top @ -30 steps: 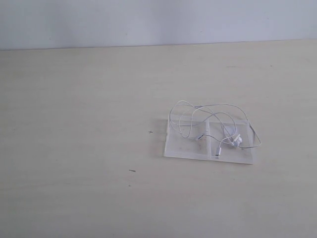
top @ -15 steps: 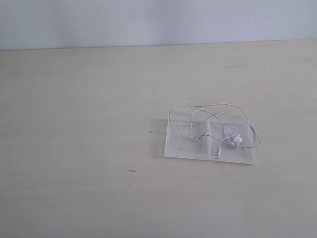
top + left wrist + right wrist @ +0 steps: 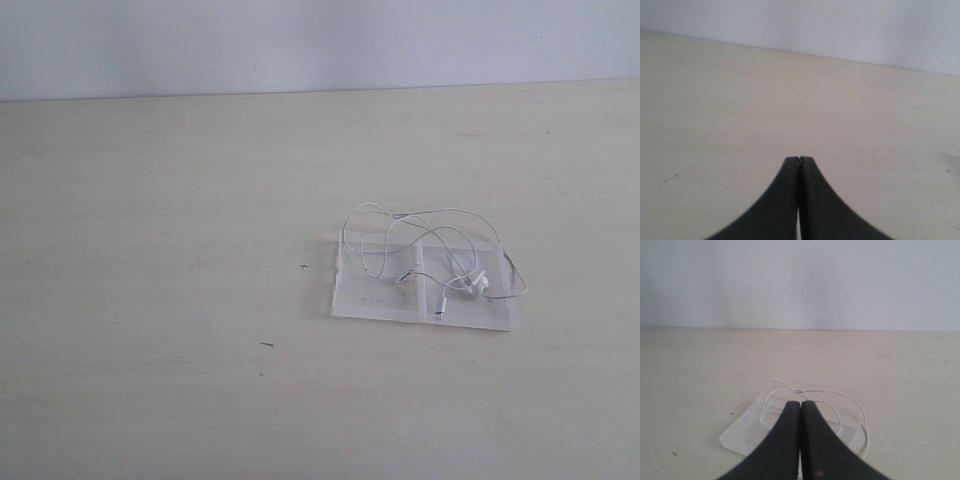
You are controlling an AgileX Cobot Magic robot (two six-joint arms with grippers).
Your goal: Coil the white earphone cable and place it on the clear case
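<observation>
The clear case (image 3: 380, 298) lies flat on the table, right of centre in the exterior view. The white earphone cable (image 3: 440, 213) rests on it in loose loops, with the earbuds (image 3: 477, 283) on the right panel and one loop hanging past the case's right edge. Neither arm shows in the exterior view. My right gripper (image 3: 800, 403) is shut and empty, set back from the clear case (image 3: 742, 432) with the cable (image 3: 840, 395) looping beyond its tips. Over bare table, my left gripper (image 3: 799, 159) is shut and empty too.
The pale wooden table (image 3: 150, 250) runs to a light wall (image 3: 300, 40) at the back. Small dark specks (image 3: 267, 345) lie left of the case.
</observation>
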